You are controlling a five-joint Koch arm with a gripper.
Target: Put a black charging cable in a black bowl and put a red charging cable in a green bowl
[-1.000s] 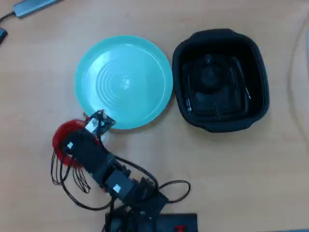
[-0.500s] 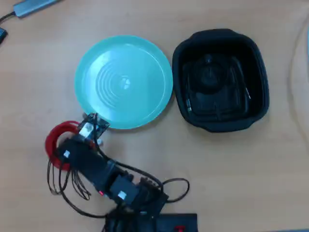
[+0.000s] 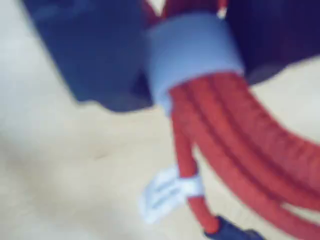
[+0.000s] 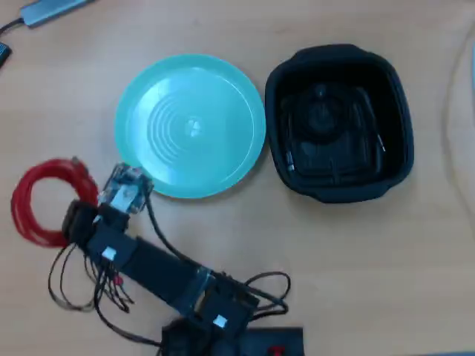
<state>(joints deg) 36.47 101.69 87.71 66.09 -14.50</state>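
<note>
Red charging cable (image 4: 41,200), a bright red coil with a pale tie band (image 3: 192,52), is held above the wooden table (image 4: 356,259) at the overhead view's left, just beside the round shallow teal-green dish (image 4: 190,124) but outside it. The wrist view shows the dark gripper (image 3: 187,55) clamped on the cable at the band, likely because the band bundles all the loops into one grab point. Black charging cable (image 4: 326,144) appears to lie in the deep rounded-square black plastic tub (image 4: 401,111), so only the red-to-dish move looks left.
</note>
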